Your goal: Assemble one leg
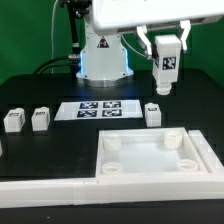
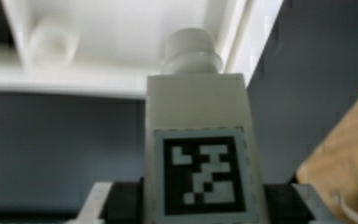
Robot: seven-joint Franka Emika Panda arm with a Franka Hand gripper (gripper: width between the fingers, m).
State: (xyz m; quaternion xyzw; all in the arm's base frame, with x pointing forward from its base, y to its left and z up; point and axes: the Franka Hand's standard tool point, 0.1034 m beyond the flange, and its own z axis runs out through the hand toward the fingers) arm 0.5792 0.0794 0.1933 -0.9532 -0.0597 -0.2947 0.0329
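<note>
My gripper (image 1: 165, 72) is shut on a white leg (image 1: 166, 66) with a black-and-white marker on its face and holds it upright in the air, above the table on the exterior view's right. In the wrist view the leg (image 2: 199, 140) fills the middle between my fingers (image 2: 108, 198), its round peg end pointing at the large white square tray-like piece (image 2: 131, 45). That piece (image 1: 150, 152) lies flat at the front, with round corner holes. Four more legs stand on the table: three at the exterior view's left (image 1: 13, 121) (image 1: 40, 119) and one (image 1: 152, 113) below my gripper.
The marker board (image 1: 98, 108) lies flat on the black table in front of the arm's base (image 1: 105, 60). A long white bar (image 1: 100, 190) runs along the front edge. A tan surface (image 2: 350, 160) shows at one edge of the wrist view.
</note>
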